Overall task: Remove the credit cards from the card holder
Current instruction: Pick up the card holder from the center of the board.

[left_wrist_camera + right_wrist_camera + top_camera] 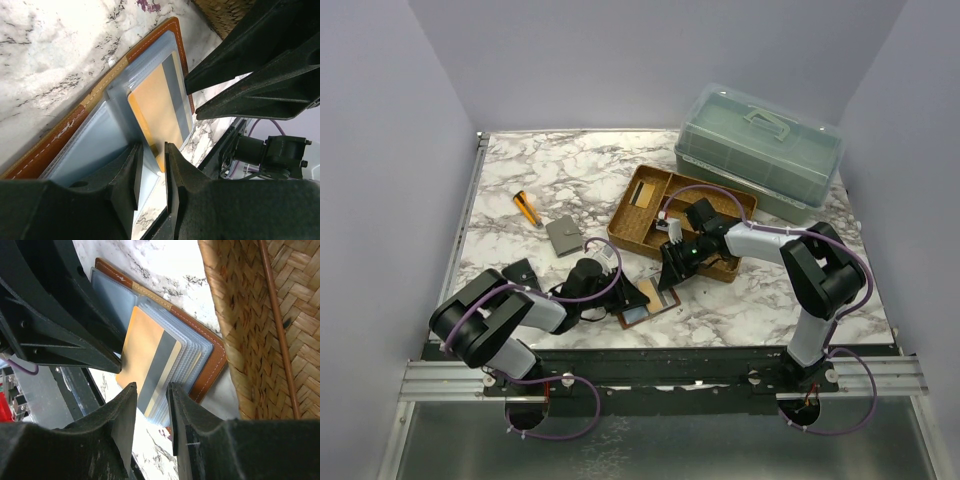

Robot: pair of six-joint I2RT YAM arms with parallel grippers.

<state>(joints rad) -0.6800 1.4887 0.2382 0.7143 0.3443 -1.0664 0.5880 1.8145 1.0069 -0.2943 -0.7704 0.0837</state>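
Left gripper (152,155) narrow astride the protruding edge of the orange card, right gripper (151,392) narrow around the edge of the card (145,350) holder's sleeves, I must next draw the card straight out

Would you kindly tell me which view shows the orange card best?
The right wrist view: the orange card fills mid-frame, its grey stripe clear. The left wrist view shows its plain orange part inside the card holder; the top view barely shows it.
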